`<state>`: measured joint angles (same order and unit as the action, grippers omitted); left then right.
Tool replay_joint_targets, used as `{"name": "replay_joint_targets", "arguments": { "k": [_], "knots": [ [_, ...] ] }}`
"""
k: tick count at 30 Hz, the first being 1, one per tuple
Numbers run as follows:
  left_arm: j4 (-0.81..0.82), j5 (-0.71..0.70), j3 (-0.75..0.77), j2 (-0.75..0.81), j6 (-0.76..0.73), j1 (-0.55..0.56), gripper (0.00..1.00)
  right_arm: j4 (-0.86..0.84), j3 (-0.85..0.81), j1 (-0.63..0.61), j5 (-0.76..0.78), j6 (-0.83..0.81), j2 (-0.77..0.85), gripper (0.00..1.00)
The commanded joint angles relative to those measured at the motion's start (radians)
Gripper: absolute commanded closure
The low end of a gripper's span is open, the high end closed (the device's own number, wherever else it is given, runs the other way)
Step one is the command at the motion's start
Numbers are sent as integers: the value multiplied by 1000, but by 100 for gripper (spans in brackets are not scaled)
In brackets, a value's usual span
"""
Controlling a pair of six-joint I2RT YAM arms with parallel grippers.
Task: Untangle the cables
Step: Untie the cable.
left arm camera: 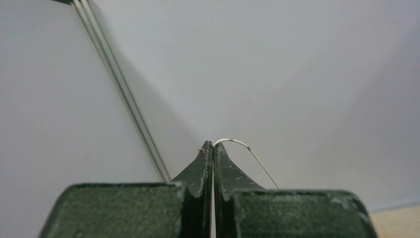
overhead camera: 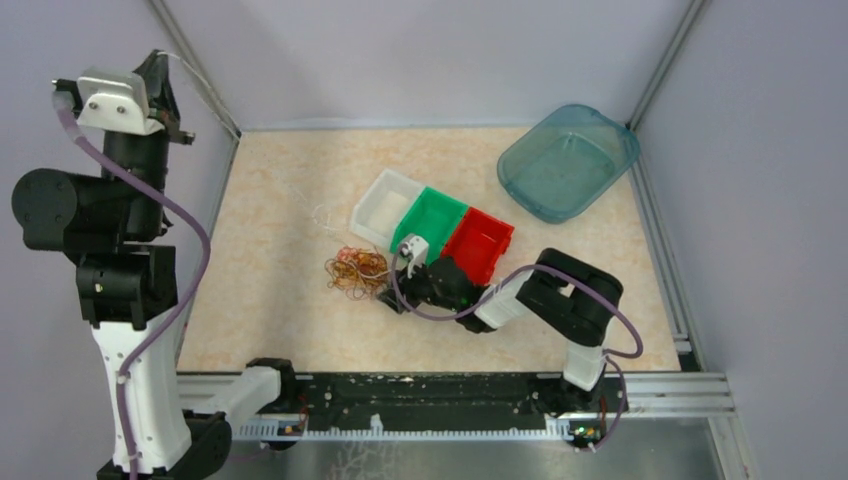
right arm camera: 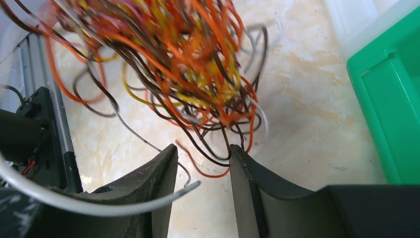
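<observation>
Far left, the left arm stands raised high above the tabletop (overhead camera: 270, 300), well apart from everything on it. Its end effector (overhead camera: 178, 128) is up near the enclosure wall; in the wrist view the left end effector (left arm camera: 213, 146) has its fingers pressed together, pinching a thin white wire (left arm camera: 237, 144) that arcs out of the tips and drops away to the right. Further right, a faint pale strand (overhead camera: 322, 212) lies on the tabletop just left of the bins. Below it sits the tangle of cables (overhead camera: 355, 270), a small heap of orange, red, yellow and brown loops near the middle of the tabletop. The right arm reaches in low from the right, with the right end effector (overhead camera: 387, 293) at the tangle's right edge. In the right wrist view its fingers stand apart (right arm camera: 203, 151), clamped on nothing. The cables (right arm camera: 173, 64) bunch just ahead of the tips, and a brown and a red loop hang into the gap, touching the inner face of one finger. Just behind this arm, a white bin (overhead camera: 372, 215), a green bin (overhead camera: 440, 215) and a red bin (overhead camera: 480, 240) sit touching in a slanted row. Far right, at the back corner, lies a clear blue tub (overhead camera: 565, 165), apart from the bins.
</observation>
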<state>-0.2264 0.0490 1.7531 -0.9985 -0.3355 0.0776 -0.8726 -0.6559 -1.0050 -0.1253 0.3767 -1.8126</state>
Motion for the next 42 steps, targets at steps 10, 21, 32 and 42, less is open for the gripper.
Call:
{"name": "replay_joint_targets", "arguments": {
  "k": [10,21,32,42],
  "knots": [
    [254,-69,40,31,-163,2,100,-8,150,-6,27,16,120,56],
    [-10,231,67,28,30,2,100,183,171,-5,83,-104,434,31],
    [-106,419,26,57,222,2,100,134,-223,-9,-124,-129,271,26],
    [-85,439,78,52,232,3,100,223,-560,-54,-191,-115,-124,31]
  ]
}}
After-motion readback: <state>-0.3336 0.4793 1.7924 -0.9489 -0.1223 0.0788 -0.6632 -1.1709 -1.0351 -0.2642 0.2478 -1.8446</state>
